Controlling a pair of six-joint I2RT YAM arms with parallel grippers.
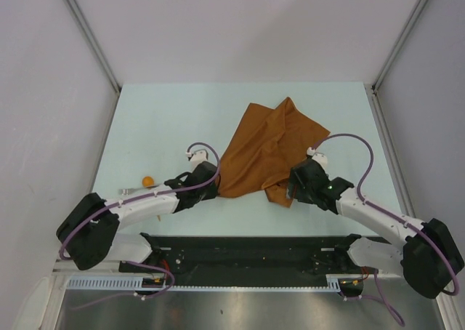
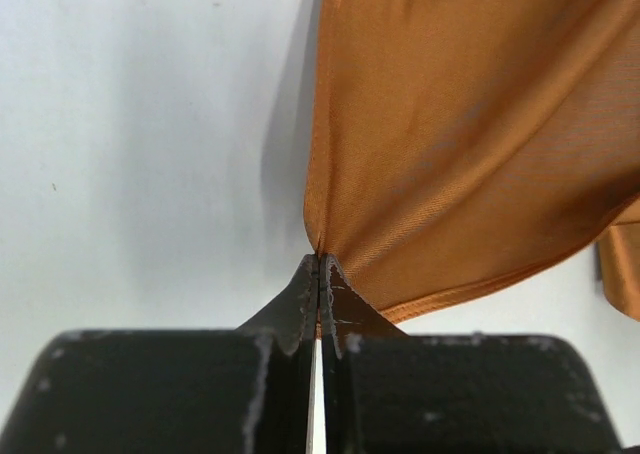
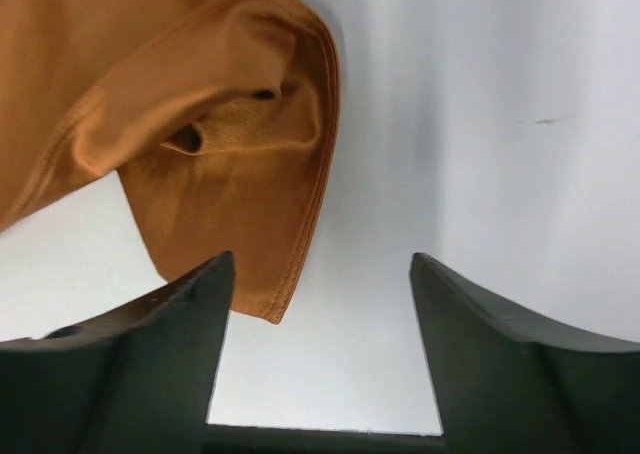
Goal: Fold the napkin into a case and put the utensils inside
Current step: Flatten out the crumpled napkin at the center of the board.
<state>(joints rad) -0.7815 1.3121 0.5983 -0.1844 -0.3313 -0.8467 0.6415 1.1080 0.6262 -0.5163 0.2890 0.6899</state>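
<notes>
**Rust-orange napkin pinched on the left, nothing held on the right**

Tips first: the left fingers (image 2: 322,279) are pressed tight together with an edge of the napkin (image 2: 470,124) nipped between them, and the cloth fans out from that pinch. The right fingers (image 3: 185,319) are spread wide and hold nothing; a rolled-over napkin corner sits just by one of them, can't tell if it touches.

From above, the left arm (image 1: 138,203) and right arm (image 1: 370,214) both reach in low from the near edge, wrists angled toward each other. The napkin lies rumpled mid-surface (image 1: 145,126), not folded into any case. The spoon (image 1: 147,180) sits just beside the left arm, off the cloth.
</notes>
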